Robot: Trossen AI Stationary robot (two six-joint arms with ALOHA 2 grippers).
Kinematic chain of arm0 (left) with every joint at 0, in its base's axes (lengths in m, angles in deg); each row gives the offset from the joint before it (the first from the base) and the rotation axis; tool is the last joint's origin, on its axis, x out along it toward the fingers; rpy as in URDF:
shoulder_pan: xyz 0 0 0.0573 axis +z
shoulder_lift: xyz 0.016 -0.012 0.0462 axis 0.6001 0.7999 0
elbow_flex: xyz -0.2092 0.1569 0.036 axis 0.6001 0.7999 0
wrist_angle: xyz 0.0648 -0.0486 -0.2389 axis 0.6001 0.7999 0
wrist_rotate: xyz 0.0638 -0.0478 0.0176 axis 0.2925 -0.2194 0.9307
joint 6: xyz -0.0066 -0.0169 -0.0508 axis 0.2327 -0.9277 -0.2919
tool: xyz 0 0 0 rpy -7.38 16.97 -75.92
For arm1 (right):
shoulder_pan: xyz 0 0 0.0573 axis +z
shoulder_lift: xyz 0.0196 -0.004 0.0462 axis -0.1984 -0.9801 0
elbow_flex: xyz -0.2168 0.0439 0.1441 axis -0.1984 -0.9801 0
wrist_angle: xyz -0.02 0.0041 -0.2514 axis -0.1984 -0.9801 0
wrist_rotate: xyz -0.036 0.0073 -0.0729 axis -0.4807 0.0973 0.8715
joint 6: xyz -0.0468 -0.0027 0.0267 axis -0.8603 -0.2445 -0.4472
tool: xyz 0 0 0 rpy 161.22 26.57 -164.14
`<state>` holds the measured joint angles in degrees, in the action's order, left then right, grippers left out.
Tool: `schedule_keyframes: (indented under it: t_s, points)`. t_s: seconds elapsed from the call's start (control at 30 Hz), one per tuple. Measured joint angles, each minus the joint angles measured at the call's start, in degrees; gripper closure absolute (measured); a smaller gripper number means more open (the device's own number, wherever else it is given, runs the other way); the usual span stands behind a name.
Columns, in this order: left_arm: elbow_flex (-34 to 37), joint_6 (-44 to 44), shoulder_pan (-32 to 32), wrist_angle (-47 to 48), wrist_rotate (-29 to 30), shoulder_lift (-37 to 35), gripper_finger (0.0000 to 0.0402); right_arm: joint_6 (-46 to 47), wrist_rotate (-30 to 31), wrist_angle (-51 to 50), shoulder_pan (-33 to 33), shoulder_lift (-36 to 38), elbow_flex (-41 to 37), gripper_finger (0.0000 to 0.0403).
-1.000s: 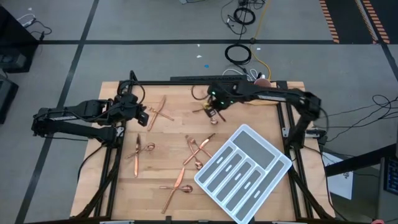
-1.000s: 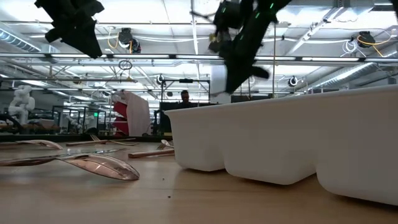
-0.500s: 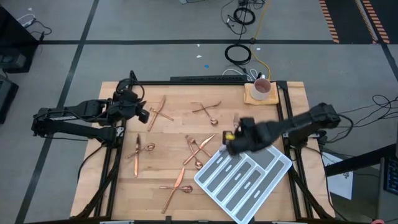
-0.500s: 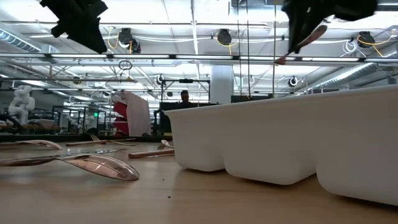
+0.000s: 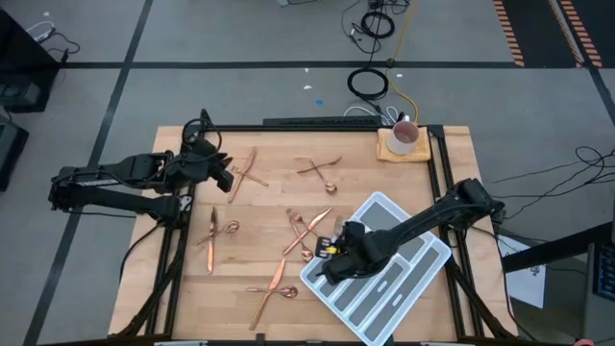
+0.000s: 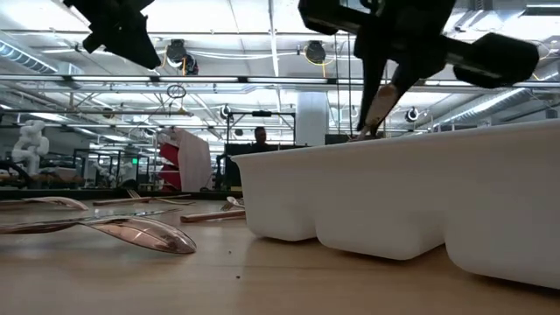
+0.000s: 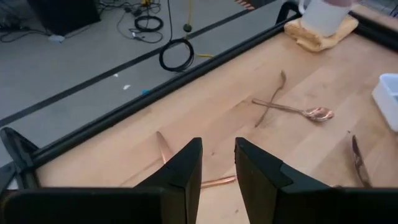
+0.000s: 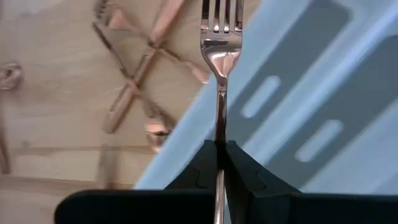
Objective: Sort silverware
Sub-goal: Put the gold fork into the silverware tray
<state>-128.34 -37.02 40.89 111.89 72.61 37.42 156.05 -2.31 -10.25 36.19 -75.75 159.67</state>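
The left gripper (image 5: 227,177) hung at nine o'clock over the table (image 5: 269,226), its fingers (image 7: 180,171) narrowly parted around nothing, above a crossed pair (image 5: 247,171) of silverware. More silverware lay scattered from center toward seven o'clock. At four o'clock, the right gripper (image 5: 332,252) was clamped on a fork (image 8: 219,59), tines pointing away from it, over the tray's (image 5: 420,261) left edge. A mug (image 5: 404,137) sat at one o'clock.

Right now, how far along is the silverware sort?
Done: nothing shows in the tray slots. In hand: right gripper shut on a fork, over the tray's left side. Left: the other pieces still lie on the table; left gripper hovers over the table's left side.
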Motion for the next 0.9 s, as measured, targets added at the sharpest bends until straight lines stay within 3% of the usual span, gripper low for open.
schedule_keyframes:
  t_s: [0.17,0.27,0.4,0.53,0.73,0.9]
  points:
    - [0.0,-0.1,0.0,-5.9,-6.4,0.2,0.03,-0.3,1.4,-6.6,-0.5,0.0,2.0,0.0403]
    - [0.0,-0.1,0.0,-13.1,-16.4,1.8,0.03,-1.9,7.2,-11.1,-0.7,0.0,5.4,0.0403]
    - [-0.1,-1.2,0.0,-21.0,-27.9,6.3,0.03,-7.2,8.5,-20.0,-0.7,0.2,12.1,0.0403]
    - [-0.1,-3.0,0.1,-25.3,-29.5,12.7,0.03,-13.5,10.2,-26.6,-0.5,0.2,18.0,0.0403]
    - [-0.1,-5.0,0.0,-39.2,-43.5,22.4,0.03,-18.8,16.0,-30.4,-0.3,0.3,24.2,0.0403]
    - [-0.1,-9.1,-0.1,-50.1,-44.0,26.7,0.03,-19.1,18.4,-31.7,-0.4,0.2,24.7,0.0403]
